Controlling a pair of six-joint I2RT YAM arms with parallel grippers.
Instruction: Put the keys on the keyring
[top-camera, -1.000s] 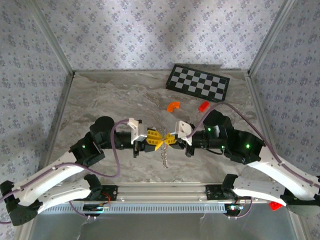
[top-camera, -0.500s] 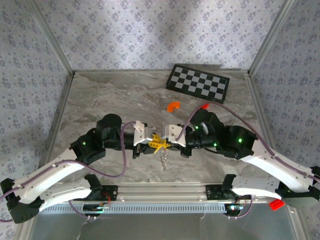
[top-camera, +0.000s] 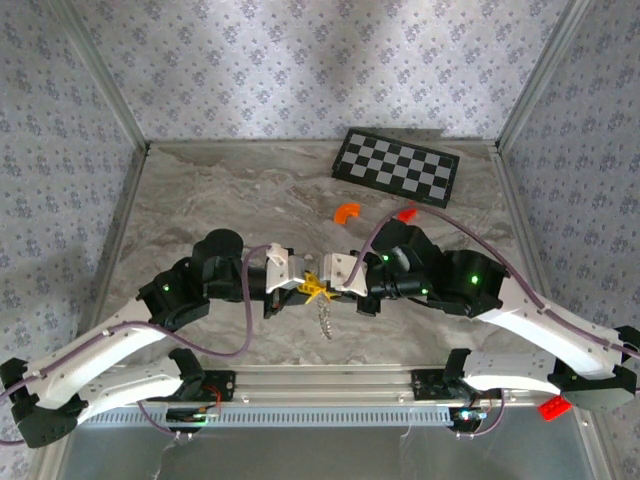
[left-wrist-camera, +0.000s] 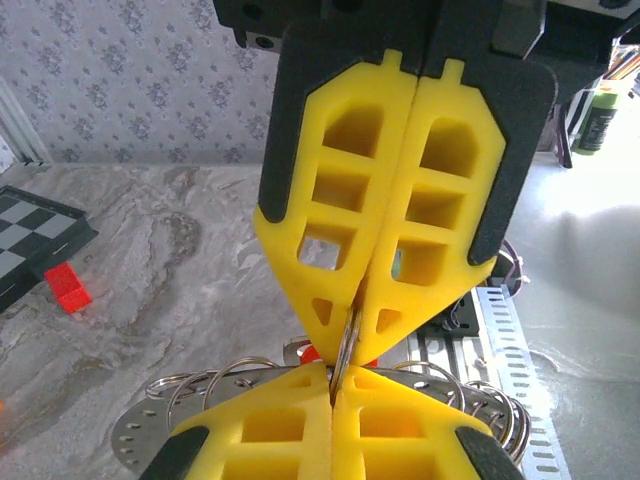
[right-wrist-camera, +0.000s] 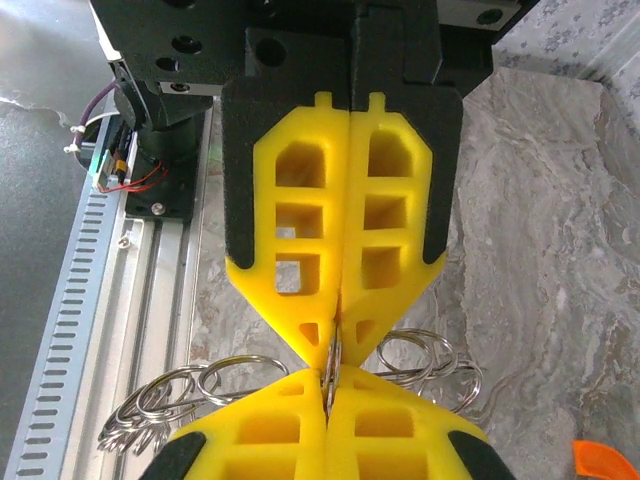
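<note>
My two grippers meet tip to tip over the middle of the table. The left gripper (top-camera: 306, 289) (left-wrist-camera: 335, 378) and the right gripper (top-camera: 328, 286) (right-wrist-camera: 327, 385) are both shut, and a thin silver ring (left-wrist-camera: 347, 340) (right-wrist-camera: 333, 362) is pinched edge-on in both pairs of yellow fingertips. That ring belongs to the keyring (top-camera: 326, 320), a bunch of silvery loops hanging below the tips and fanning out to both sides (right-wrist-camera: 430, 360). A small red bit (left-wrist-camera: 310, 352), possibly one of the keys, peeks out just behind the tips; most of it is hidden.
A black-and-white checkered board (top-camera: 396, 165) lies at the back right. In front of it are an orange arc piece (top-camera: 346, 211) and a red brick (top-camera: 405, 212). The slotted metal rail (top-camera: 330, 385) runs along the near edge. Another red piece (top-camera: 550, 407) sits near the right base.
Both grippers have come down a little, keeping the fingertips together. The left jaws closed the last bit onto the ring. The hanging rings stay beneath.
</note>
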